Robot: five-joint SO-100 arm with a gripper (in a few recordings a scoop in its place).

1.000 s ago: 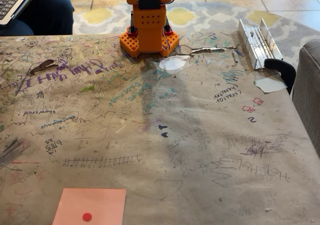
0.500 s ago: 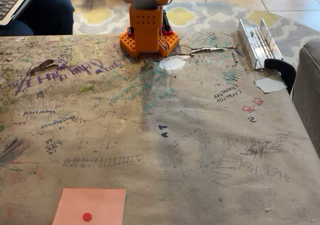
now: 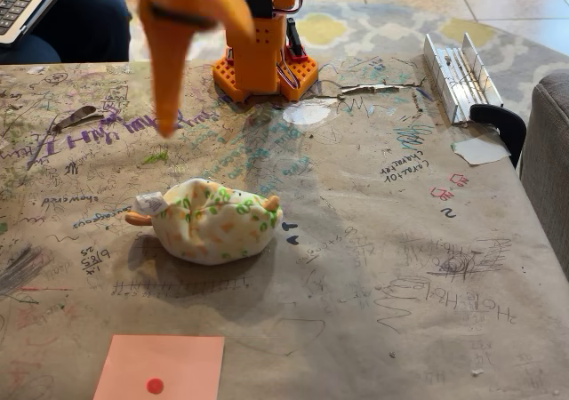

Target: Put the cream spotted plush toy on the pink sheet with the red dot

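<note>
The cream spotted plush toy (image 3: 210, 223) lies on its side on the scribbled paper tabletop, left of centre, with green and orange spots and small orange ends. The pink sheet with the red dot (image 3: 160, 366) lies flat at the front edge, below the toy and apart from it. The orange gripper (image 3: 165, 120) hangs blurred above the table at the upper left, its tip pointing down, behind and above the toy without touching it. Motion blur hides how its jaws stand. Nothing shows between them.
The arm's orange base (image 3: 264, 67) stands at the table's far edge. A metal rail (image 3: 455, 76) and a black clamp (image 3: 500, 120) sit at the far right. A laptop (image 3: 22, 0) and a person's dark trouser leg are at the far left. A grey sofa (image 3: 547, 160) borders the right edge.
The plush toy, absent from the earlier frames, now lies on the table. The arm has swung from its folded pose over the base out to the left and downward.
</note>
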